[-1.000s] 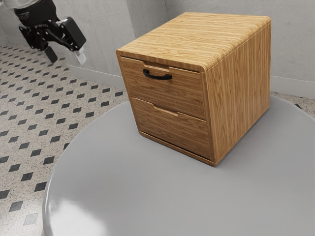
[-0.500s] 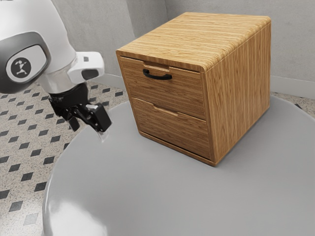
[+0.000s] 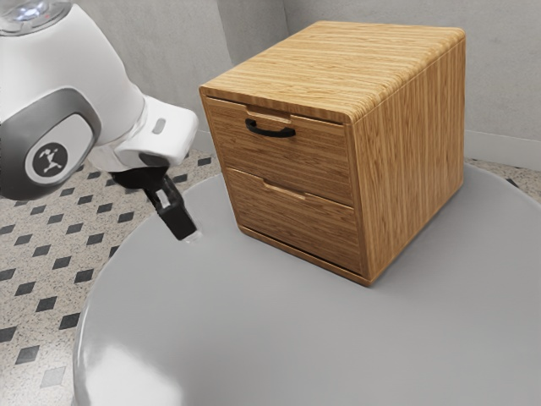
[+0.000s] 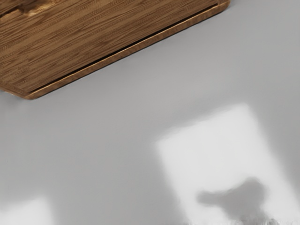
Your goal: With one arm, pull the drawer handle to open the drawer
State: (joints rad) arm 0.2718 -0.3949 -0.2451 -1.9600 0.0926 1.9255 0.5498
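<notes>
Cabinet: a two-drawer wooden cabinet (image 3: pixel 338 144) stands on the round grey table (image 3: pixel 296 338), toward its far edge. The drawer fronts face the exterior view's left, which looks meant to let the arm pull straight outward.
Drawer handle: a black bow handle (image 3: pixel 270 130) sits high on the top drawer (image 3: pixel 287 161). The front lies flush with the cabinet face, so the drawer is shut.
Gripper: the gripper (image 3: pixel 184 235) hangs low over the table's edge at the exterior view's left, pointing down at the tabletop. It is well apart from the handle and below its height.
Pincer state: I cannot tell whether it is apart or together (the wrist housing blocks the line of sight).
Wrist view: the camera looks at bare table (image 4: pixel 117 140) and the cabinet's bottom edge (image 4: pixel 93 51), which fits a downward-aimed hand.
Stage: approach, nothing grasped yet.
Next move, judged: rise, tilt toward the drawer front and line up with the handle.
</notes>
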